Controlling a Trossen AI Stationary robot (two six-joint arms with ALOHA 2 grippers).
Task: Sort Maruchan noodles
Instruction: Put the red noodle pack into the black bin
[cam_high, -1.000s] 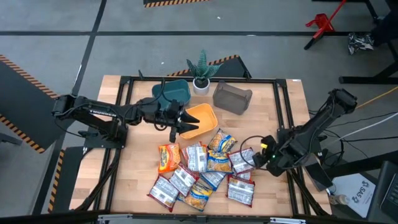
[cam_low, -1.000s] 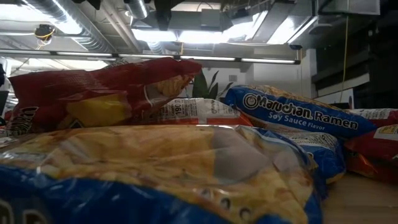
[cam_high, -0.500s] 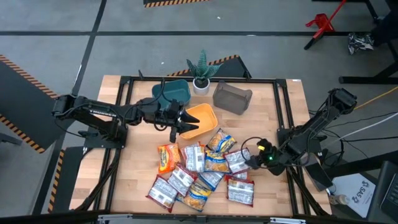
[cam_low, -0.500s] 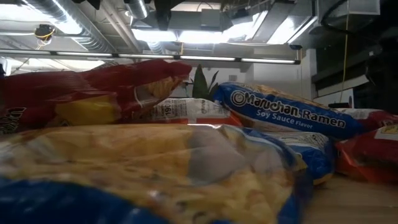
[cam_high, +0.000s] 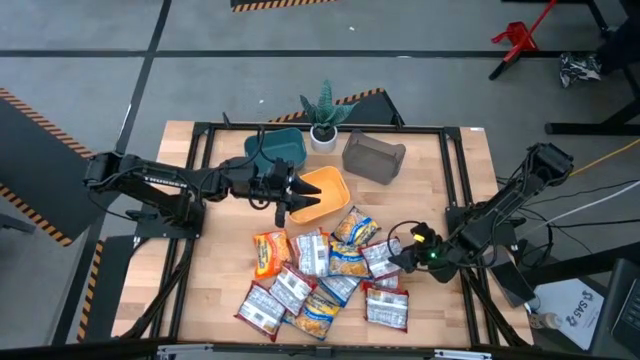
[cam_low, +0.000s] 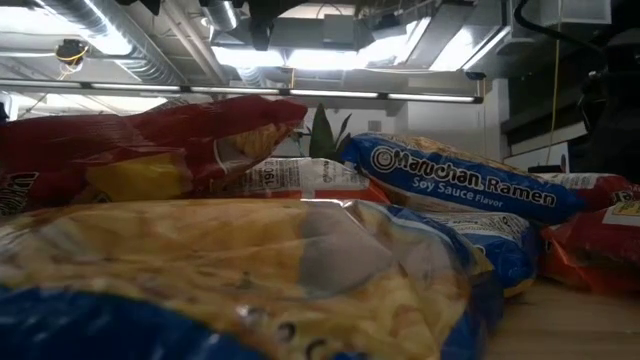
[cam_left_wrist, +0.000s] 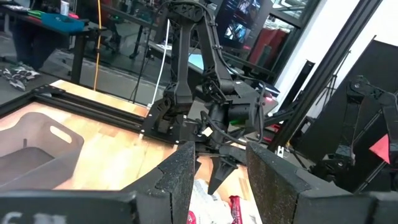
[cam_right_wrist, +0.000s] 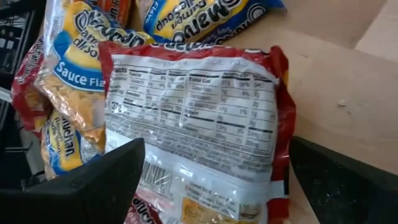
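The right gripper (cam_high: 400, 256) has crept in from the table's right edge over the last second and now sits at the pile's rim, fingers spread wide either side of a red-and-white packet (cam_right_wrist: 199, 124) lying label-down, gripping nothing yet; to my eye a pick is about to begin. The Maruchan noodles (cam_high: 325, 270) lie heaped at mid-table near the front, overlapping, and the packets have shifted slightly. The left gripper (cam_high: 290, 197) has not moved, hovering at the orange bin (cam_high: 325, 183), fingers parted and empty. Bare wood lies right of the pile; the grey bin (cam_high: 373, 156) and teal bin (cam_high: 283, 145) stand behind.
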